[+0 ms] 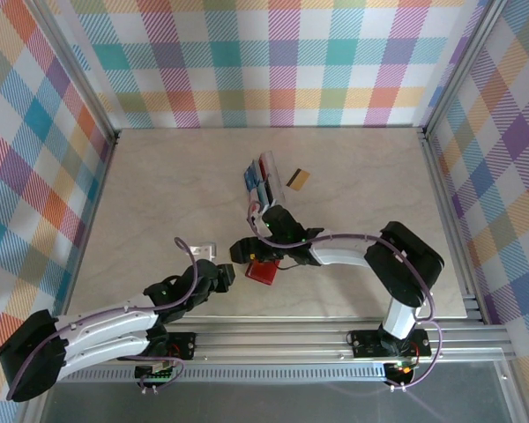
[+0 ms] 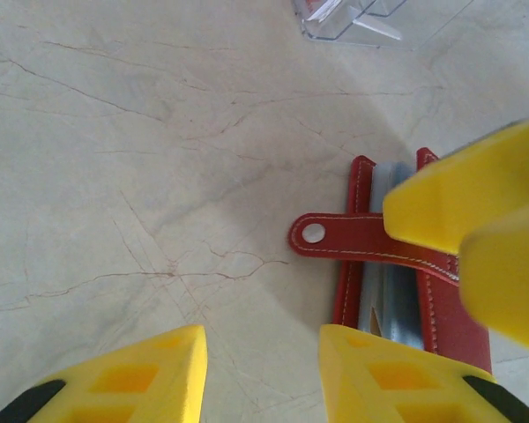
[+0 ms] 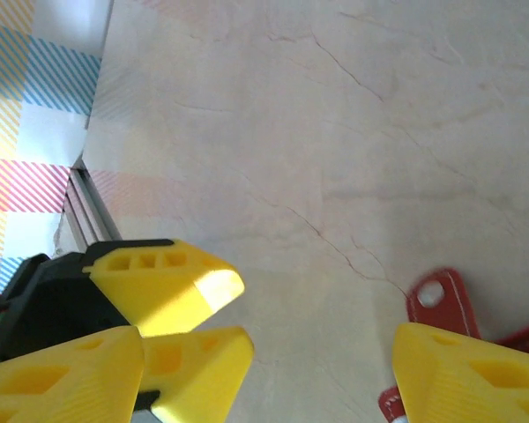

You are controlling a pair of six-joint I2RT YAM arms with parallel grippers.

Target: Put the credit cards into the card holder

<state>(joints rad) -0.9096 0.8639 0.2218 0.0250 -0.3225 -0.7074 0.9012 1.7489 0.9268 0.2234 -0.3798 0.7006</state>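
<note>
The red card holder (image 1: 263, 271) lies on the table near the front middle. In the left wrist view the card holder (image 2: 432, 308) shows grey inner pockets between its red edges, and its snap tab (image 2: 335, 236) points left. My left gripper (image 2: 260, 379) is open just left of it, with bare table between its fingers. My right gripper (image 3: 273, 357) is open above the holder's tab (image 3: 436, 295) and holds nothing. Several credit cards (image 1: 261, 187) stand in a clear rack. A gold card with a dark stripe (image 1: 299, 180) lies flat beside the rack.
The clear slotted rack (image 2: 344, 19) stands behind the holder. A small pale camera mount sits on the left arm. The two grippers (image 1: 234, 264) are close together. Checked walls ring the table (image 1: 159, 176), and an aluminium rail (image 1: 335, 333) runs along its front.
</note>
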